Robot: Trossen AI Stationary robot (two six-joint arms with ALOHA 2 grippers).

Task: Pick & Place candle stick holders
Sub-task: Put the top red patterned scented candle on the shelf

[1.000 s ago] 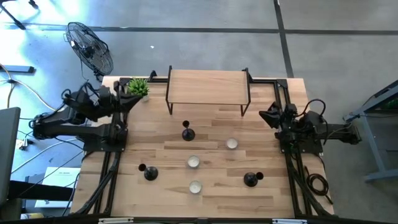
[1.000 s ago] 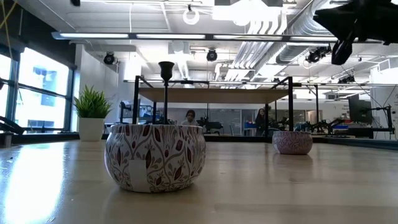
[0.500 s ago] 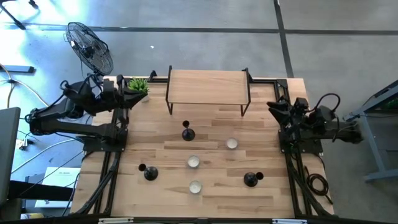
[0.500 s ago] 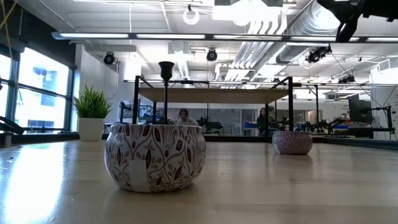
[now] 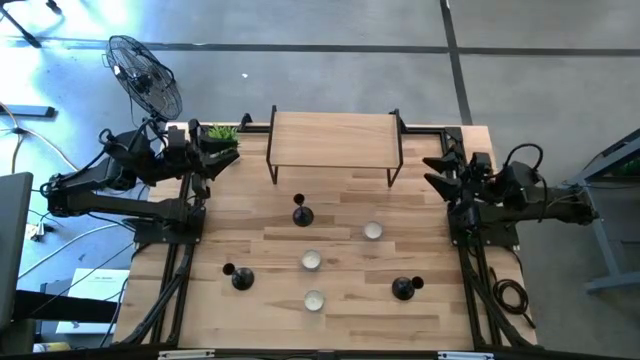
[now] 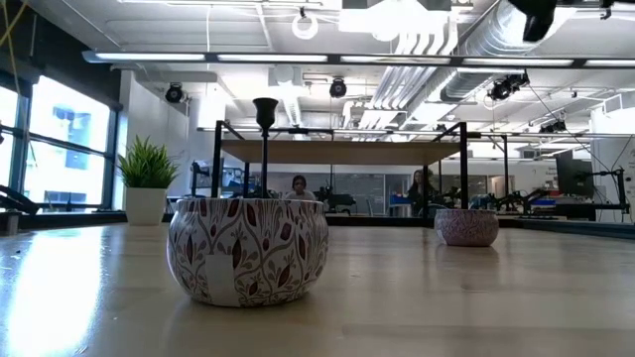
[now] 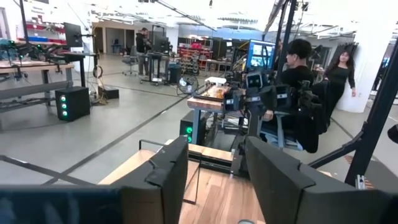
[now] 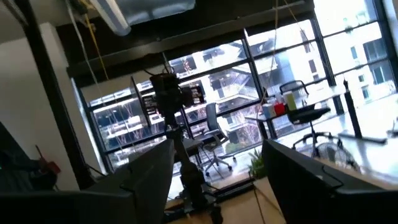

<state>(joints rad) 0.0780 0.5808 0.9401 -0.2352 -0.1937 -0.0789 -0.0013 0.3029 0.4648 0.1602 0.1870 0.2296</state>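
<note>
Three black candle stick holders stood on the table (image 5: 340,215): one mid-table (image 5: 301,213), one front left (image 5: 240,278), one front right (image 5: 403,288). Three tealight cups (image 5: 311,261) sat between them. Left gripper (image 5: 222,157) by the potted plant (image 5: 221,134), fingers apart, empty. Right gripper (image 5: 437,172) at the right edge, fingers apart, empty.

Right claw (image 8: 214,180) spread apart, nothing between its two dark fingers (image 8: 146,177), aimed up and out at the room. Between the fingers: the other arm (image 8: 180,149), dark, upright. Past it, an office chair (image 8: 214,140), a small green plant (image 8: 256,163), big grid windows (image 8: 249,81).
</note>
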